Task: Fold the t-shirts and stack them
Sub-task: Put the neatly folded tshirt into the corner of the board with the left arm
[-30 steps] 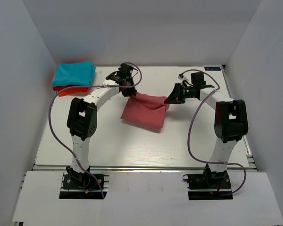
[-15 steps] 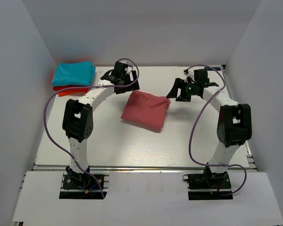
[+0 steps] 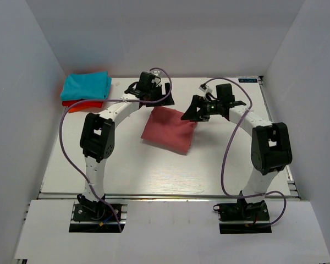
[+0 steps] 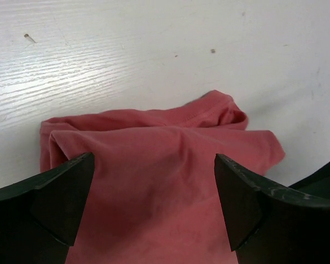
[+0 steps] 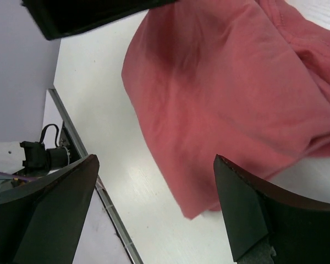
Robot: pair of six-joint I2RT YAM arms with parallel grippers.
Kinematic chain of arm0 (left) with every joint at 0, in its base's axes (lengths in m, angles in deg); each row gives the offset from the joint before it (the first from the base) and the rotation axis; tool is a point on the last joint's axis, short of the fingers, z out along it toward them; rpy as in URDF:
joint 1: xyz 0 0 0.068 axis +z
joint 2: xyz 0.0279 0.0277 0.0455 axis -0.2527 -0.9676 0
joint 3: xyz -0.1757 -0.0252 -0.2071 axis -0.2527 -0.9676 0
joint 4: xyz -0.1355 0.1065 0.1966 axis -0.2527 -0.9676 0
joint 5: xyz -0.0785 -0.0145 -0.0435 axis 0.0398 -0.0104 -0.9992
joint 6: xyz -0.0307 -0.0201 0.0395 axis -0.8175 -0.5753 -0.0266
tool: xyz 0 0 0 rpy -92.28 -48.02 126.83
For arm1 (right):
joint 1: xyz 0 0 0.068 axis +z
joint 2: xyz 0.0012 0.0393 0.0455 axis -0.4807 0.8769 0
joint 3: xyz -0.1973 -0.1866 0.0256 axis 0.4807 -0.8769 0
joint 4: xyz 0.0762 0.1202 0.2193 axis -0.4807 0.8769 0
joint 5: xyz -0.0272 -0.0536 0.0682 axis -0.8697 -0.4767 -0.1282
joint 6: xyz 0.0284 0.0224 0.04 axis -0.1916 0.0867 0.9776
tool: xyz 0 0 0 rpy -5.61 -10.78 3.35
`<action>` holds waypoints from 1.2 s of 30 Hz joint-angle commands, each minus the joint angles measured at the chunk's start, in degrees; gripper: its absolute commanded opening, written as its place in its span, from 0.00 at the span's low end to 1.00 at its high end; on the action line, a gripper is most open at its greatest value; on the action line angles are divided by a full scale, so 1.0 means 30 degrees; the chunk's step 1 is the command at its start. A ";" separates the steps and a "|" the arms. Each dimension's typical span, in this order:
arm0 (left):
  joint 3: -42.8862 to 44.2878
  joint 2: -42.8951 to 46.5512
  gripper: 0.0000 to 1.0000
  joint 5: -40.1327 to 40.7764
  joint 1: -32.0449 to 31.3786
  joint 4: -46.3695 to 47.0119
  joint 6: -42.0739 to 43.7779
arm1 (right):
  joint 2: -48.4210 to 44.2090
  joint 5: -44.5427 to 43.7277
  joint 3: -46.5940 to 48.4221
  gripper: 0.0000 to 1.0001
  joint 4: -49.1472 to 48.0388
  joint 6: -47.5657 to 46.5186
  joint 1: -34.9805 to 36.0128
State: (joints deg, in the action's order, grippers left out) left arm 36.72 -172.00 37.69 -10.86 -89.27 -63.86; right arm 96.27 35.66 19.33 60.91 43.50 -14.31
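Pink t-shirt (image 3: 169, 129) lies folded mid-table (image 3: 126, 170), far edge rumpled. Left gripper (image 4: 153, 192) and right gripper (image 5: 154, 192) hover over its far corners, both wide open and empty, likely set for pickup. Turquoise t-shirt (image 3: 87, 85) sits on orange-red t-shirt (image 3: 77, 104) in far-left corner, stack awaiting third.

The orange shirt (image 3: 77, 105) is mostly hidden under the turquoise shirt (image 3: 86, 85). The pink shirt (image 4: 159, 187) runs off both wrist views.
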 commanded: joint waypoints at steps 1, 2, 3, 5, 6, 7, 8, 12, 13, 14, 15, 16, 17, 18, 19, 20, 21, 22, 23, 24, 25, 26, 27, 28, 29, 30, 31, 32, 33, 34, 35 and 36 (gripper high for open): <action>0.0839 -0.1290 1.00 -0.0931 0.0325 0.0189 0.0489 | 0.1243 0.1176 0.0971 0.90 -0.2604 0.0955 0.0059; 0.0839 -0.1583 1.00 -0.0933 0.0325 0.0192 0.0489 | 0.2115 0.1175 0.1030 0.90 -0.2956 0.1394 0.0029; 0.1042 -0.1789 1.00 -0.0933 0.0499 0.0424 0.0489 | 0.2414 0.1175 0.1176 0.90 -0.3916 0.1572 -0.0029; 0.1044 -0.2375 1.00 -0.0349 0.0501 0.0426 0.0489 | 0.3434 0.0299 0.1207 0.90 -0.4392 0.2041 -0.0205; 0.1044 -0.2551 1.00 -0.0173 0.0501 0.0426 0.0489 | 0.3704 -0.0023 0.1265 0.90 -0.4888 0.2159 -0.0292; 0.1044 -0.2726 1.00 -0.0171 0.0501 0.0629 0.0489 | 0.4663 -0.0693 0.1294 0.90 -0.5067 0.2653 -0.0380; 0.1044 -0.3105 1.00 -0.0171 0.0501 0.0631 0.0489 | 0.4992 -0.0845 0.1294 0.90 -0.5504 0.2977 -0.0497; 0.1017 -0.3754 1.00 0.0004 0.0879 0.0631 0.0489 | 0.6866 -0.0875 0.0217 0.90 -0.7611 0.4619 -0.1201; 0.1015 -0.3957 1.00 0.0004 0.0881 0.0631 0.0315 | 0.7305 -0.0963 0.0007 0.90 -0.8052 0.5259 -0.1375; 0.0725 -0.3959 1.00 0.0004 0.0882 0.0863 0.0313 | 0.7571 -0.0790 -0.0169 0.90 -0.8289 0.5671 -0.1551; 0.0548 -0.3959 1.00 0.0004 0.1114 0.1040 0.0313 | 0.7747 -0.0643 -0.0547 0.90 -0.8494 0.5994 -0.1785; 0.0285 -0.3959 1.00 -0.0257 0.1116 0.1042 0.0313 | 0.8155 -0.0554 -0.0609 0.90 -0.9018 0.6172 -0.1816; 0.0283 -0.3959 1.00 -0.0665 0.1290 0.1303 0.0313 | 0.8217 0.0288 -0.0755 0.90 -0.9488 0.6290 -0.1933; 0.0022 -0.3959 1.00 -0.0669 0.1292 0.1624 0.0313 | 0.8189 0.0238 -0.1046 0.90 -0.9695 0.6784 -0.1963; -0.0155 -0.3959 1.00 -0.0901 0.1292 0.1831 0.0313 | 0.8044 0.0063 -0.0991 0.90 -0.9814 0.6731 -0.1992; -0.0157 -0.3524 1.00 -0.1078 0.1292 0.2210 0.0545 | 0.7926 0.0062 -0.0875 0.90 -0.9206 0.6672 -0.1963; -0.0157 -0.3316 1.00 -0.1080 0.1292 0.2213 0.0548 | 0.7722 0.0178 -0.0409 0.90 -0.8736 0.6149 -0.1847; -0.0157 -0.3053 1.00 -0.0558 0.1292 0.2213 0.0722 | 0.6850 0.0121 -0.0289 0.90 -0.8557 0.5912 -0.1817; -0.0157 -0.2760 1.00 0.0028 0.1292 0.2039 0.0724 | 0.6406 0.0062 -0.0085 0.90 -0.8033 0.5475 -0.1788; 0.0046 -0.2119 1.00 0.0034 0.1292 0.2038 0.0724 | 0.5909 -0.0257 0.0004 0.90 -0.7535 0.4977 -0.1671; 0.0222 -0.1736 1.00 0.0208 0.1292 0.2038 0.0898 | 0.4395 -0.0464 0.0121 0.90 -0.7153 0.4392 -0.1612; 0.0224 -0.1326 1.00 0.0644 0.1292 0.1864 0.1189 | 0.3858 -0.0756 0.0268 0.90 -0.5960 0.4038 -0.1554; 0.0398 -0.0858 1.00 0.1142 0.1292 0.1688 0.1192 | 0.2780 -0.1687 0.0269 0.90 -0.5484 0.3368 -0.1466; 0.0400 0.0220 1.00 0.1872 0.1292 0.1686 0.1192 | 0.1725 -0.1986 0.0298 0.90 -0.5015 0.2694 -0.1465; 0.0168 0.0811 1.00 0.2807 0.1292 0.1686 0.1540 | 0.1192 -0.2192 -0.0282 0.90 -0.4169 0.2339 -0.1436; -0.0124 0.1426 1.00 0.2991 0.1292 0.1686 0.1544 | 0.0027 -0.2600 -0.0665 0.90 -0.4045 0.2162 -0.1407; -0.1433 0.2708 1.00 0.3457 0.1292 0.2266 0.1747 | -0.1609 -0.3010 -0.1539 0.90 -0.3927 0.1638 -0.1377; -0.1446 0.3388 1.00 0.3664 0.1292 0.2272 0.2068 | -0.1626 -0.3304 -0.2562 0.90 -0.3926 0.1459 -0.1319; -0.2432 0.4004 1.00 0.3985 0.1292 0.2475 0.2071 | -0.2612 -0.3452 -0.3008 0.90 -0.3781 0.1254 -0.1290; -0.2906 0.4590 1.00 0.4627 0.1292 0.2477 0.2274 | -0.3492 -0.3918 -0.3476 0.90 -0.3577 0.1049 -0.1260; -0.3346 0.5466 1.00 0.4633 0.1292 0.2477 0.2479 | -0.4284 -0.4068 -0.4699 0.90 -0.3430 0.0931 -0.1231; -0.4278 0.5794 1.00 0.4923 0.1292 0.2477 0.2655 | -0.4640 -0.4301 -0.5117 0.90 -0.2906 0.0784 -0.1260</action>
State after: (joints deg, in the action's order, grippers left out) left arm 27.80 -163.04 47.42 -7.23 -83.35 -58.70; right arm 85.40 27.03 9.21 46.42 50.12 -18.47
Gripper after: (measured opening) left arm 0.995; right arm 0.904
